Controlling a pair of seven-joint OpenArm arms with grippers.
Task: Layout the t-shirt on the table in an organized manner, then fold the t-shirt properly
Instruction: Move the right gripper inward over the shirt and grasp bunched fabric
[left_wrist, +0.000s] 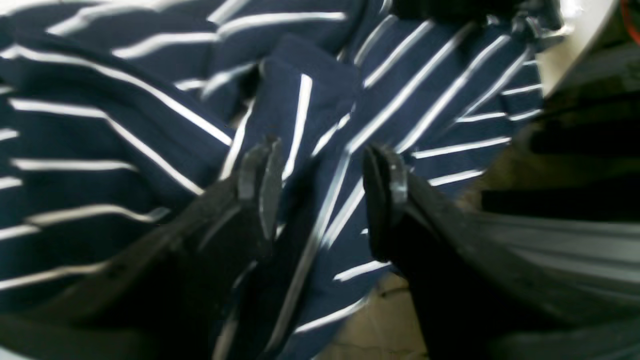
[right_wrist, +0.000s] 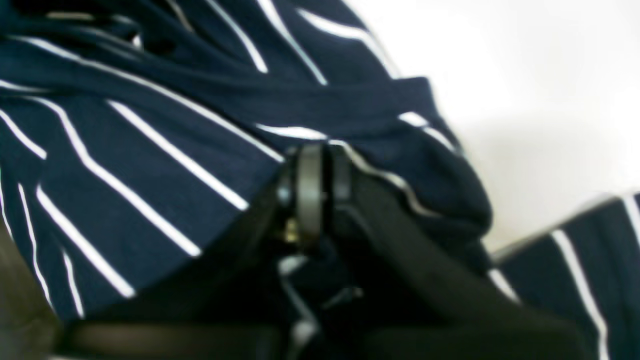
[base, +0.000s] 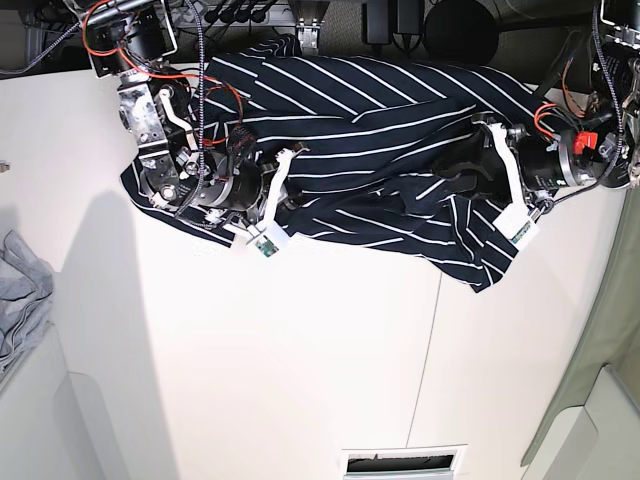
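One t-shirt (base: 350, 100) lies rumpled at 12 o'clock on the table (base: 300, 350) in the base view. The right gripper (right_wrist: 322, 150) is clenched at a fold; a secure pinch cannot be confirmed. The left gripper (left_wrist: 320, 160) is released above the cloth. Judged step: spreading. Verify the right pinch, take a single edge with the left, then draw both outward evenly toward 3 and 9 o'clock. Avoid trapping two layers.

Two robot arms (base: 165, 150), one striped t-shirt (base: 350, 100), one grey garment (base: 20, 300).
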